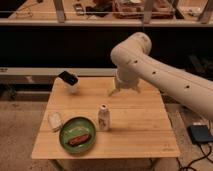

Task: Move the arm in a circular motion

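Observation:
The arm (165, 75) is a thick cream-white tube with small dark dots. It reaches in from the right edge, bends at a rounded elbow (132, 47) and turns down toward the table. Its gripper (121, 90) hangs well above the back middle of the wooden table (135, 135), and I see nothing held in it. It is behind and to the right of a small white bottle (103, 118).
A green plate (77, 134) with a brown piece of food sits at the front left, with a white packet (55, 120) beside it. A black-and-white object (69, 80) lies at the back left corner. A dark box (200, 134) rests on the floor to the right, and dark shelving runs behind.

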Available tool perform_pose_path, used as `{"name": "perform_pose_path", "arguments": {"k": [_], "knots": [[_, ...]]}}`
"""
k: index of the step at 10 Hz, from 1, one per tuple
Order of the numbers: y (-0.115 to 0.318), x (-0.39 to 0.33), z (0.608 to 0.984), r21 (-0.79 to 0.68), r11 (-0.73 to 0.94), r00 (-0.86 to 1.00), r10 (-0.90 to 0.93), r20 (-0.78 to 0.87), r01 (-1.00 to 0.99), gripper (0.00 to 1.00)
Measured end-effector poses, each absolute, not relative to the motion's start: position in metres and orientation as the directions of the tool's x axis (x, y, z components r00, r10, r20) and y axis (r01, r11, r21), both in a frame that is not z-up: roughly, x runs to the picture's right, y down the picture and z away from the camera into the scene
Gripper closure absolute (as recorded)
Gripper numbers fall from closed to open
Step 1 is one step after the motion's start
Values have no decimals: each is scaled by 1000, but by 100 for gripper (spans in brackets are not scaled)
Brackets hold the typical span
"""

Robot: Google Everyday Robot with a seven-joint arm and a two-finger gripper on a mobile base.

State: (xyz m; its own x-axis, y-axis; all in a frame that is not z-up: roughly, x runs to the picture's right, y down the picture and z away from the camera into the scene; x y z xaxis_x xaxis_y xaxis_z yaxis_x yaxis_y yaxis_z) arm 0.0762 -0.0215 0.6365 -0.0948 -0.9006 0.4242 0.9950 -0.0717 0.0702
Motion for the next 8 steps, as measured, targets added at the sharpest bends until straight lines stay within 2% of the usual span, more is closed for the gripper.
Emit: {"name": "perform_pose_path", "arguments": {"k": [2, 3, 4, 5, 6, 8], "knots": [[-82, 24, 637, 232, -47, -127, -930, 346, 972, 60], [-107, -10, 648, 328, -32, -146, -934, 326, 944, 72], [-121, -27, 659, 369, -25, -152, -936, 318, 929, 80], [-136, -29, 683, 380, -6, -137, -938, 319, 925, 91], [-148, -2, 717, 330, 19, -95, -941, 325, 944, 99], [-154, 58, 749, 228, 68, -16, -939, 344, 971, 100]]}}
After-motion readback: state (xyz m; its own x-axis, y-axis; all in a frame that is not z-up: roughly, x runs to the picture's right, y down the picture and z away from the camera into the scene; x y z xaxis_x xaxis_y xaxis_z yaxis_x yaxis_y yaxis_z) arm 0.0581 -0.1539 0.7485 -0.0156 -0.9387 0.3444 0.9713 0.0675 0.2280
